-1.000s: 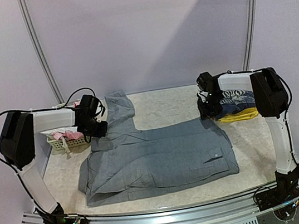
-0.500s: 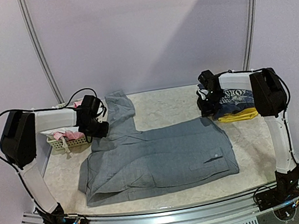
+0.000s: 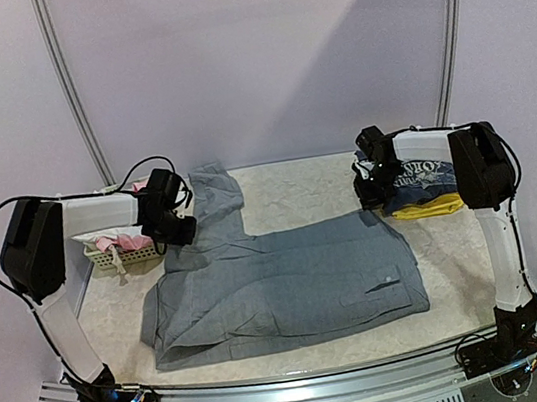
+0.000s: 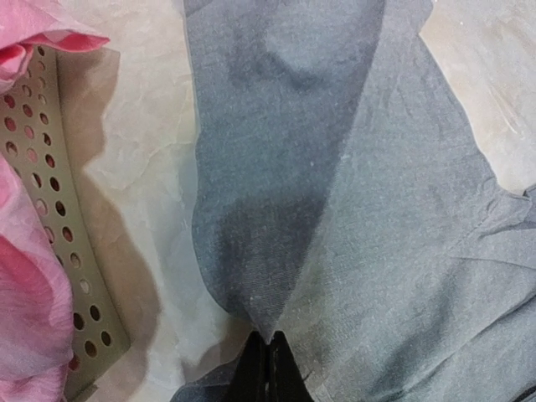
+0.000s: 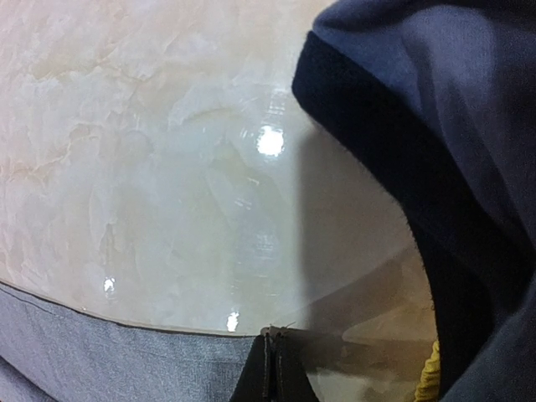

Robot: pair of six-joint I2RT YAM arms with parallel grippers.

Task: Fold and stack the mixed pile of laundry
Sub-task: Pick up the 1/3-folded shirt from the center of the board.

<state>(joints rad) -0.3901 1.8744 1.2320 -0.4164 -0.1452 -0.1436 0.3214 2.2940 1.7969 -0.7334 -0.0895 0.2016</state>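
Top external: the grey shirt lies spread flat, with one arm at each far corner, I judge for an even fold. Left wrist: the left gripper point(image 4: 270, 356) is clenched on a tented pinch of shirt cloth beside the basket point(image 4: 59, 251). Right wrist: the right gripper point(image 5: 272, 356) is clamped on the shirt's hem corner, near the navy tee point(image 5: 435, 126).

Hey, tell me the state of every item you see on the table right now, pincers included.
grey shirt: laid flat, one part angled toward the back.
left pincer: shut on the shirt, cloth tented.
right pincer: shut on the shirt's edge.
navy printed tee: folded, atop yellow garment.
basket: upright, holding pink cloth.
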